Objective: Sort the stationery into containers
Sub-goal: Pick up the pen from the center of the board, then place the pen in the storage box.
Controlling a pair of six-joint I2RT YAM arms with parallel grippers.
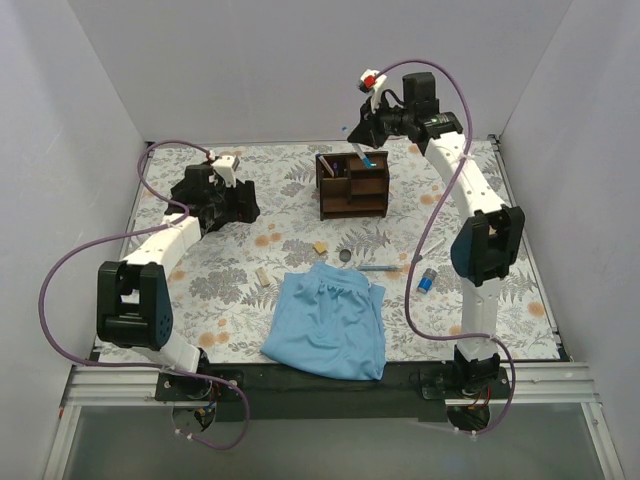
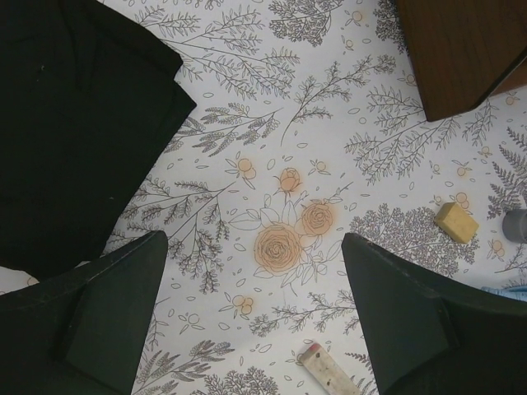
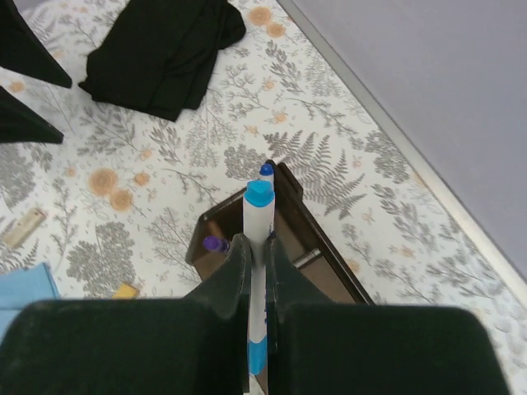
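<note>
The right pincer (image 3: 257,247) was clenched on a white pen with a blue cap (image 3: 258,202), gripping it along the barrel so that the capped end pointed away from the wrist. In the overhead view it hung in the upper middle of the frame, directly over the dark wooden organizer (image 1: 352,185). Holding the pen lengthwise and nearly upright probably served to let it drop end-first into one of the tall open slots. From the wrist view the pen lined up with the back corner of the organizer, where another blue-tipped pen (image 3: 266,170) already stood. A small purple item (image 3: 214,243) sat in a slot to its left.

The left pincer (image 2: 255,321) was released and empty, its jaws spread wide over the floral surface (image 1: 280,160) beside a black cloth (image 2: 74,123). It seemed parked clear of the other arm's path.

In the lower middle of the overhead frame lay a tan eraser (image 1: 320,246), a dark ring (image 1: 345,256), a thin blue pen (image 1: 378,268) and a blue-capped cylinder (image 1: 427,281), unsorted, near a light blue cloth (image 1: 330,325).
</note>
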